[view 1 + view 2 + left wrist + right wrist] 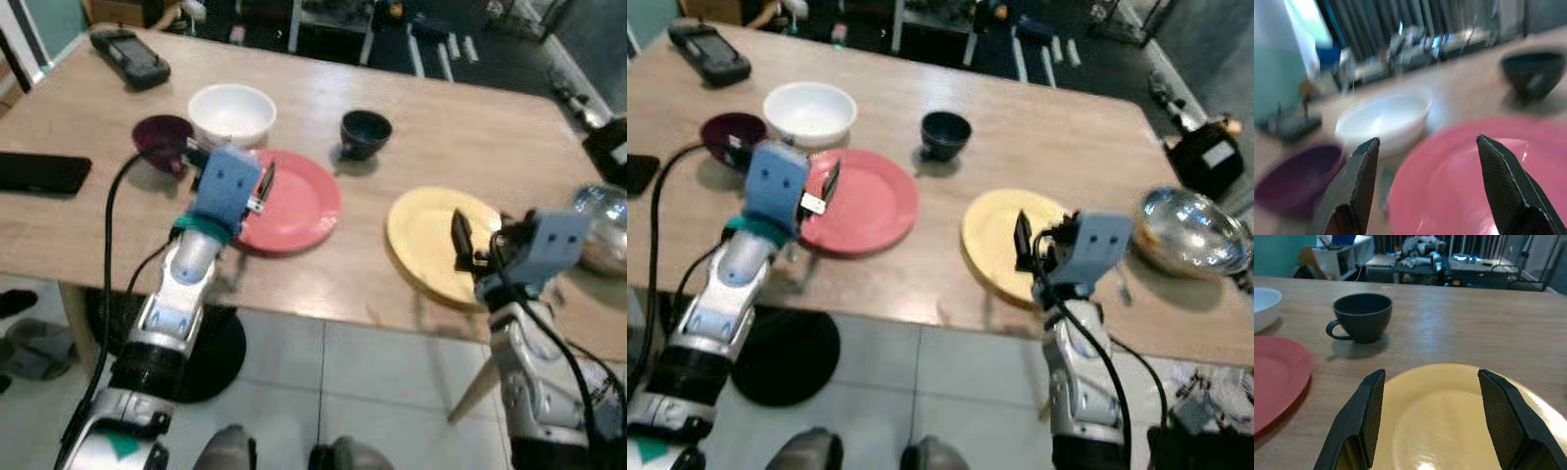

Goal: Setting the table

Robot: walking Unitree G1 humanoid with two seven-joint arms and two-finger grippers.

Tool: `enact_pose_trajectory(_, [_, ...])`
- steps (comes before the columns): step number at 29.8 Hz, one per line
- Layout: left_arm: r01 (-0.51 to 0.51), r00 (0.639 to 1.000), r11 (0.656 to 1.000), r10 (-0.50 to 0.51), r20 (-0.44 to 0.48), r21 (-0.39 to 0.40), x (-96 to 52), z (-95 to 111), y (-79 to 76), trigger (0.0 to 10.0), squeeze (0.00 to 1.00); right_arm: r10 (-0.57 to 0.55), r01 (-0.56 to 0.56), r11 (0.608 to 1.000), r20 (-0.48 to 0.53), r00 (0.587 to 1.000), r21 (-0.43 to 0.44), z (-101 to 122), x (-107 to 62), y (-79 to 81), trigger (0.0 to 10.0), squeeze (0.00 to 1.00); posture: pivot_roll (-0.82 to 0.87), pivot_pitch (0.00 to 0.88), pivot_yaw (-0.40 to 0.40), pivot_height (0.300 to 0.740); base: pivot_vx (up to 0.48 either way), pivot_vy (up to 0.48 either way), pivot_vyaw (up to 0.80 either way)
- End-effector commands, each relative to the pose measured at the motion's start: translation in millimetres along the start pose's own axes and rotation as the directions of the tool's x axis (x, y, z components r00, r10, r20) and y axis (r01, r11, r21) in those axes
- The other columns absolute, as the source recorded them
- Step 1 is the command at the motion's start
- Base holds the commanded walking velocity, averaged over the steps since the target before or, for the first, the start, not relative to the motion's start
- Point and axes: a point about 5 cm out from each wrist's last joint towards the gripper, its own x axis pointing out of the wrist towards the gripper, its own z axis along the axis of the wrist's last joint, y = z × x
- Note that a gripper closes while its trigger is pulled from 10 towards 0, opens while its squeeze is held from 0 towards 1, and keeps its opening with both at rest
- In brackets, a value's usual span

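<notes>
A red plate point(294, 206) lies at the table's near edge. Behind it stand a white bowl point(232, 113) and a purple bowl point(160, 137). My left gripper point(1425, 147) hovers open over the red plate's left rim, with nothing between its fingers point(1364, 171). A yellow plate point(426, 235) lies further right near the table's front edge. My right gripper point(1430, 377) is open just above the plate's near side and holds nothing. A dark cup point(1361, 316) with its handle stands between and behind the two plates.
A silver metal bowl point(1190, 230) sits at the right end of the wooden table point(460, 137). A black handheld device point(129, 56) lies at the far left corner, a black phone point(39, 173) at the left edge. A black round base point(784, 357) stands on the tiled floor.
</notes>
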Motion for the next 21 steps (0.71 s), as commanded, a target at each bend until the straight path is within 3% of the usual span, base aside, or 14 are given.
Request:
enact_pose_trajectory(1, [-0.006, 0.998, 0.997, 0.002, -0.059, -0.073, -5.9, -6.1, -5.6, 10.0, 0.00, -0.010, 0.010, 1.000, -0.020, 1.000, -0.007, -3.1, -2.8, -3.3, 10.0, 0.00, 0.06, 0.020, -0.044, 0.740, 0.000, 0.000, 0.00])
enact_pose_trajectory(2, [-0.006, 0.998, 0.997, 0.002, -0.059, -0.073, -5.9, -6.1, -5.6, 10.0, 0.00, -0.010, 0.010, 1.000, -0.020, 1.000, -0.007, -3.1, -2.8, -3.3, 10.0, 0.00, 0.06, 0.020, -0.044, 0.740, 0.000, 0.000, 0.00])
enact_pose_trajectory(4, [-0.051, 0.987, 0.978, 0.018, -0.161, -0.204, -11.4, -17.5, -5.1, 10.0, 0.00, -0.003, 0.003, 1.000, -0.020, 1.000, -0.006, -2.9, -2.0, -2.0, 10.0, 0.00, 0.07, 0.021, -0.053, 0.740, 0.000, 0.000, 0.00])
enact_pose_trajectory(6, [-0.051, 0.987, 0.978, 0.018, -0.161, -0.204, -11.4, -17.5, -5.1, 10.0, 0.00, -0.003, 0.003, 1.000, -0.020, 1.000, -0.006, -2.9, -2.0, -2.0, 10.0, 0.00, 0.07, 0.021, -0.053, 0.740, 0.000, 0.000, 0.00])
enact_pose_trajectory(7, [-0.073, 0.973, 0.934, -0.009, -0.230, -0.349, -12.7, -24.1, -6.0, 10.0, 0.00, 0.003, -0.004, 1.000, -0.022, 1.000, -0.006, -3.1, -1.1, -1.7, 10.0, 0.00, 0.08, 0.022, -0.058, 0.740, 0.000, 0.000, 0.00])
enact_pose_trajectory(8, [-0.077, 0.969, 0.915, -0.025, -0.246, -0.395, -12.9, -25.3, -6.7, 10.0, 0.00, 0.005, -0.006, 1.000, -0.023, 1.000, -0.007, -3.1, -0.9, -1.8, 10.0, 0.00, 0.08, 0.022, -0.058, 0.740, 0.000, 0.000, 0.00])
enact_pose_trajectory(9, [-0.077, 0.969, 0.915, -0.025, -0.246, -0.395, -12.9, -25.3, -6.7, 10.0, 0.00, 0.005, -0.006, 1.000, -0.023, 1.000, -0.007, -3.1, -0.9, -1.8, 10.0, 0.00, 0.08, 0.022, -0.058, 0.740, 0.000, 0.000, 0.00])
enact_pose_trajectory(11, [-0.095, 0.965, 0.891, -0.026, -0.261, -0.443, -13.1, -26.4, -5.9, 10.0, 0.00, 0.007, -0.007, 1.000, -0.024, 1.000, -0.007, -3.0, -0.8, -1.8, 10.0, 0.00, 0.08, 0.026, -0.059, 0.740, 0.000, 0.000, 0.00])
enact_pose_trajectory(12, [-0.141, 0.957, 0.861, -0.008, -0.291, -0.489, -13.4, -29.5, -2.7, 10.0, 0.00, 0.007, -0.007, 1.000, -0.024, 1.000, -0.008, -2.9, -0.7, -1.8, 10.0, 0.00, 0.08, 0.028, -0.059, 0.740, 0.000, 0.000, 0.00])
enact_pose_trajectory(13, [-0.141, 0.957, 0.861, -0.008, -0.291, -0.489, -13.4, -29.5, -2.7, 10.0, 0.00, 0.007, -0.007, 1.000, -0.024, 1.000, -0.008, -2.9, -0.7, -1.8, 10.0, 0.00, 0.08, 0.028, -0.059, 0.740, 0.000, 0.000, 0.00])
enact_pose_trajectory(15, [-0.226, 0.935, 0.799, 0.017, -0.355, -0.557, -15.2, -34.9, 2.3, 10.0, 0.00, 0.007, -0.008, 1.000, -0.025, 1.000, -0.008, -2.9, -0.8, -1.8, 10.0, 0.00, 0.08, 0.029, -0.059, 0.740, 0.000, 0.000, 0.00])
enact_pose_trajectory(18, [-0.268, 0.921, 0.772, 0.030, -0.388, -0.576, -16.1, -38.2, 4.9, 10.0, 0.00, 0.007, -0.007, 1.000, -0.026, 1.000, -0.008, -3.2, -1.1, -2.0, 10.0, 0.00, 0.08, 0.032, -0.059, 0.740, 0.000, 0.000, 0.00])
enact_pose_trajectory(19, [-0.315, 0.902, 0.738, 0.037, -0.431, -0.596, -16.0, -43.1, 8.5, 10.0, 0.00, 0.004, -0.005, 1.000, -0.031, 1.000, -0.007, -4.3, -2.5, -2.5, 10.0, 0.00, 0.08, 0.039, -0.062, 0.740, 0.000, 0.000, 0.00])
enact_pose_trajectory(21, [-0.315, 0.902, 0.738, 0.037, -0.431, -0.596, -16.0, -43.1, 8.5, 10.0, 0.00, 0.004, -0.005, 1.000, -0.031, 1.000, -0.007, -4.3, -2.5, -2.5, 10.0, 0.00, 0.08, 0.039, -0.062, 0.740, 0.000, 0.000, 0.00])
